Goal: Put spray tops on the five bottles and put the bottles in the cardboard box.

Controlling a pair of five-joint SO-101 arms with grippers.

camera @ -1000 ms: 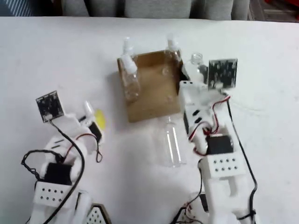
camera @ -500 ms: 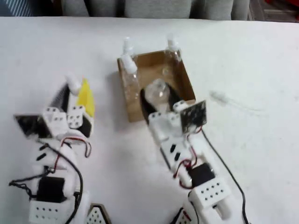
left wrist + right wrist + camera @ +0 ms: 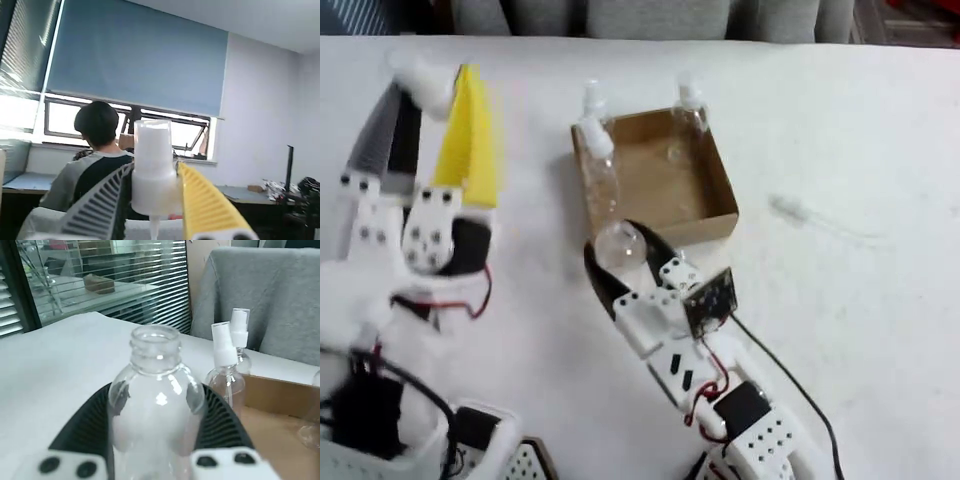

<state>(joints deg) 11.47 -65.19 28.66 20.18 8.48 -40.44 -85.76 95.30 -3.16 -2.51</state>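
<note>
Plastic bottle (image 3: 156, 415) is gripped upright in the right claw (image 3: 156, 395), neck open for capping; the box (image 3: 720, 190) lies just beyond. Between the left claw (image 3: 152, 167) fingers a spray top (image 3: 151, 145) is pinched, stem down, presumably for seating.

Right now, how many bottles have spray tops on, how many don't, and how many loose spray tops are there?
Bottles with spray tops, at the cardboard box: 3
Bottle without a top, in the right end effector: 1
Loose spray top, in the left end effector: 1
Total: 5
A faint clear item on the table is too blurred to count.
</note>
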